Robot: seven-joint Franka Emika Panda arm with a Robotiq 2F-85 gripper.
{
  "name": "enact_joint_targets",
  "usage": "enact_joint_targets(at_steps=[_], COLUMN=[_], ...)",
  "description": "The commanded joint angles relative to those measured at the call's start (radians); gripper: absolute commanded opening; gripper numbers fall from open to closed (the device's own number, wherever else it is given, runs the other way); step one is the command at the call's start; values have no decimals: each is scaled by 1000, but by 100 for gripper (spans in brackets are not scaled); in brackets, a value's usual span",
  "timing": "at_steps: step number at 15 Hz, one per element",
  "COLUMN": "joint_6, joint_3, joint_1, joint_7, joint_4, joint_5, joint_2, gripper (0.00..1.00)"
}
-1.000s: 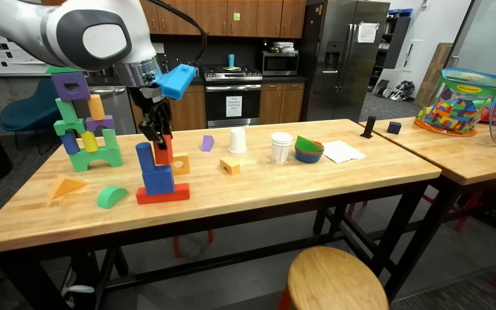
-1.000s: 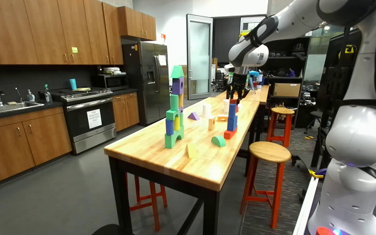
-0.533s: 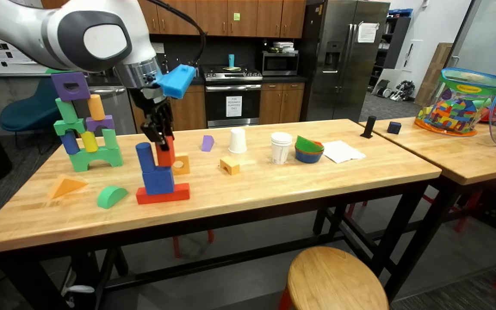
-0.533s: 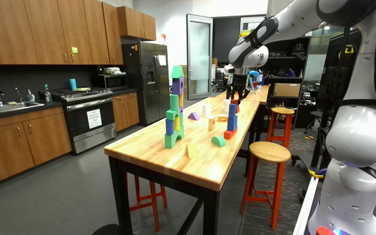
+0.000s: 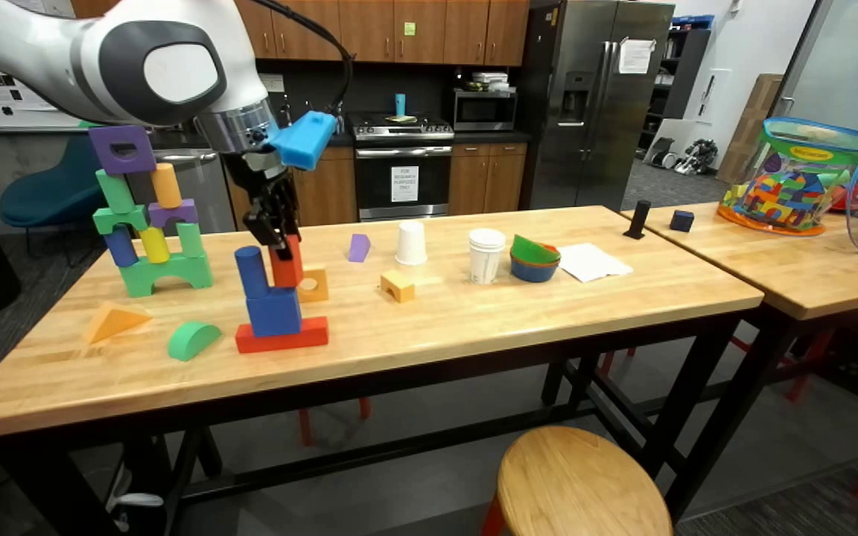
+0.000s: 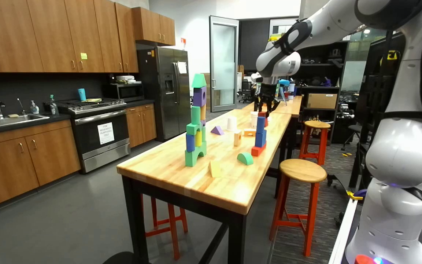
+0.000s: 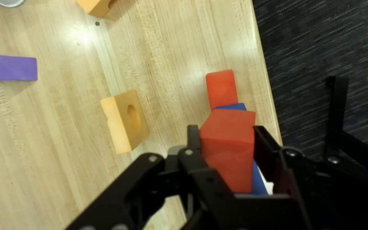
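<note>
You have the red block [image 7: 228, 156] grasped between both fingers of your gripper [image 7: 225, 131], upright, its lower end over the blue block [image 5: 274, 311] and just beside the standing blue cylinder [image 5: 252, 272]. In an exterior view its base seems to meet the blue block; whether it bears weight there, or touches the cylinder, you cannot tell. Beneath, the blue block stands on a flat red plank [image 5: 284, 343] near the edge of the table [image 5: 474, 320]. The step in hand looks like seating the red block next to the cylinder. Your next move, as I judge it, calls for checking that it sits flat, then parting the fingers evenly and lifting straight up, so the cylinder isn't nudged. Farther out, an orange block [image 7: 123, 127] with a hole stands near the plank, a green half-round [image 5: 193, 340] lies on the table, and a taller tower [image 5: 153, 242] rises well apart.
</note>
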State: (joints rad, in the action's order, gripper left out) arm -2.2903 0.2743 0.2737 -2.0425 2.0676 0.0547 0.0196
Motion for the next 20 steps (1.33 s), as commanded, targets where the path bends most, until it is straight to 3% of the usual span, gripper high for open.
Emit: enact_joint_targets(at_steps=[1,20], joint_6=[-23,-6], joint_3=[-2,-3], joint_1=[-6,-6], joint_7=[11,18], joint_4=[10,-10], joint_5=[-3,-29], joint_2=[18,1], gripper=[19,19])
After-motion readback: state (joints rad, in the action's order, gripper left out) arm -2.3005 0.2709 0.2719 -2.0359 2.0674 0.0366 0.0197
